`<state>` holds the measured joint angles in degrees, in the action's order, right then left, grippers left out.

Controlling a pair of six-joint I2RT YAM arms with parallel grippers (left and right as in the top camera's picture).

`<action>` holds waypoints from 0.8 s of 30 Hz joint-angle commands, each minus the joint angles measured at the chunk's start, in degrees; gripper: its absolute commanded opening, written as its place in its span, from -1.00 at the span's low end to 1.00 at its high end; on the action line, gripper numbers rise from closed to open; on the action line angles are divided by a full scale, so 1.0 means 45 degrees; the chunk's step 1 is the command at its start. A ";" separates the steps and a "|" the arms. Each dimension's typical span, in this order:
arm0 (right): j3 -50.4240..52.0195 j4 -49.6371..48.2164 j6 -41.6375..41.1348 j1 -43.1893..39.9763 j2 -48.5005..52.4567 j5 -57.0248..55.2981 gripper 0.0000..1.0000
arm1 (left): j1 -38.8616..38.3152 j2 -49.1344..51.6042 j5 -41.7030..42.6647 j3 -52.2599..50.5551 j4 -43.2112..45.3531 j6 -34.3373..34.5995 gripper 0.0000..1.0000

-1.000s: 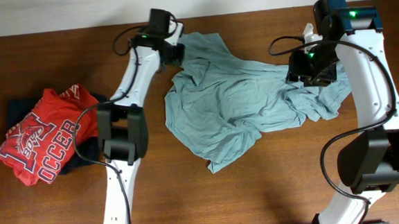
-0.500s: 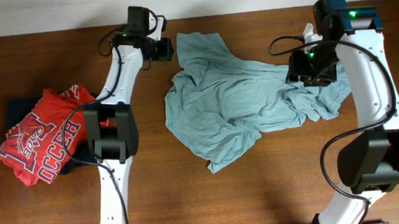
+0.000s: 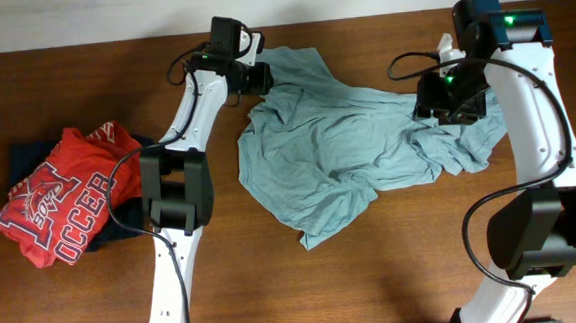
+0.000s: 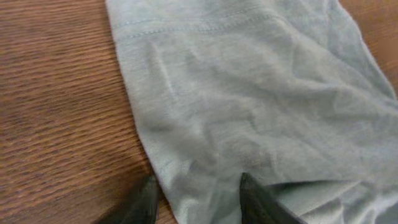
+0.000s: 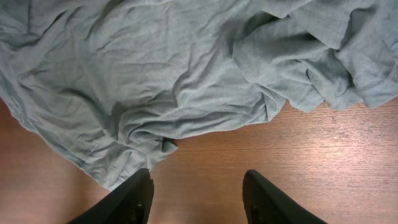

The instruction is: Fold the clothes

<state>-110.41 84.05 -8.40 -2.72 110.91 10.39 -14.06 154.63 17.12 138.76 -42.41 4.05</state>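
A pale grey-teal T-shirt [image 3: 342,148] lies crumpled in the middle of the wooden table. My left gripper [image 3: 259,78] is open at the shirt's top-left edge. In the left wrist view its fingers [image 4: 198,198] straddle the shirt's edge [image 4: 249,93], one over wood and one over cloth. My right gripper [image 3: 445,107] is open above the shirt's bunched right side. In the right wrist view its fingers [image 5: 198,196] hang over bare wood, with the shirt [image 5: 155,81] beyond them.
A red "SOCCER" shirt [image 3: 60,195] lies on a dark navy garment [image 3: 27,157] at the table's left side. The table's far edge meets a pale wall [image 3: 59,20] along the top.
My left gripper swung left off the shirt half a second ago and has come back right to the shirt's top-left edge. The right arm and the shirt have not moved.
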 commanded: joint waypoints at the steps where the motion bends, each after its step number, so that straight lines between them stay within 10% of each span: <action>1: 0.0083 0.0039 0.0000 0.0019 -0.0413 -0.0117 0.02 | 0.0092 0.0534 -0.0340 0.0029 -0.0083 0.0097 -0.54; 5: 0.0083 0.0039 0.0000 0.0019 -0.0413 -0.0117 0.02 | 0.0267 0.0529 -0.1098 0.0039 -0.0053 0.0044 -0.99; 24: 0.0083 -0.0097 0.0000 0.0019 -0.0413 -0.0121 0.01 | 0.2395 0.0520 -0.1617 0.3536 -0.0685 -0.0971 -0.94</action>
<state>-110.41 83.77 -8.43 -2.72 110.85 10.41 -3.03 156.66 11.25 153.99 -44.64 3.49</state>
